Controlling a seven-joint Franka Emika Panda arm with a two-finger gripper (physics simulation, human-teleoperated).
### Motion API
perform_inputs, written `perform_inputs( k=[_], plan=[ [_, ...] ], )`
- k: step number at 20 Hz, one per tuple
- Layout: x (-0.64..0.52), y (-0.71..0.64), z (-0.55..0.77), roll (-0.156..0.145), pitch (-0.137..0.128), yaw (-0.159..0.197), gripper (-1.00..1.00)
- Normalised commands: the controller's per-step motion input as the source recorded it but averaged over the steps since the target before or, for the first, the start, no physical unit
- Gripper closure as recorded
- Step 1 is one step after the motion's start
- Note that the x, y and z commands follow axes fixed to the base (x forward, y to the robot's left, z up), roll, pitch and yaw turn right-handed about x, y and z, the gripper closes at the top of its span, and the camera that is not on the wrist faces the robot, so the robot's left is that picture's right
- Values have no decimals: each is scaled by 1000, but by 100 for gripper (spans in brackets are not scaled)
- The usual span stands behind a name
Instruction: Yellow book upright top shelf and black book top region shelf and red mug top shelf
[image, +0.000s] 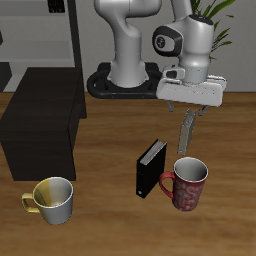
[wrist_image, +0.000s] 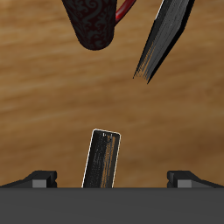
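Note:
The yellow book (image: 187, 133) stands upright on the table, thin and greyish-olive, behind the red mug (image: 188, 184). My gripper (image: 187, 112) hangs right over the book's top edge, open and holding nothing. In the wrist view the book (wrist_image: 103, 159) lies midway between my spread fingertips (wrist_image: 39, 179), which stand clear of it. The black book (image: 151, 168) stands upright beside the red mug, nearer the table's front edge; it also shows in the wrist view (wrist_image: 164, 39), as does the mug (wrist_image: 96, 22). The shelf (image: 45, 120) is a dark box across the table, its flat top bare.
A yellow-and-white mug (image: 52, 198) stands near the table's front edge, in front of the shelf. The robot's base (image: 125, 80) is at the back, with a plant behind it.

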Motion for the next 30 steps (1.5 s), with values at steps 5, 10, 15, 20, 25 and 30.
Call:
perform_inputs(
  k=[5, 10, 15, 20, 25, 30],
  plan=[
    [102, -22, -286, 12, 48, -3, -100],
    [187, 45, -271, 17, 85, -19, -100],
    [92, 82, -191, 34, 70, -16, -100],
    [129, 42, -274, 59, 113, -37, 100],
    [-24, -74, 76, 16, -5, 20, 100],
    [-76, -249, 298, 21, -5, 6, 100]
  ],
)
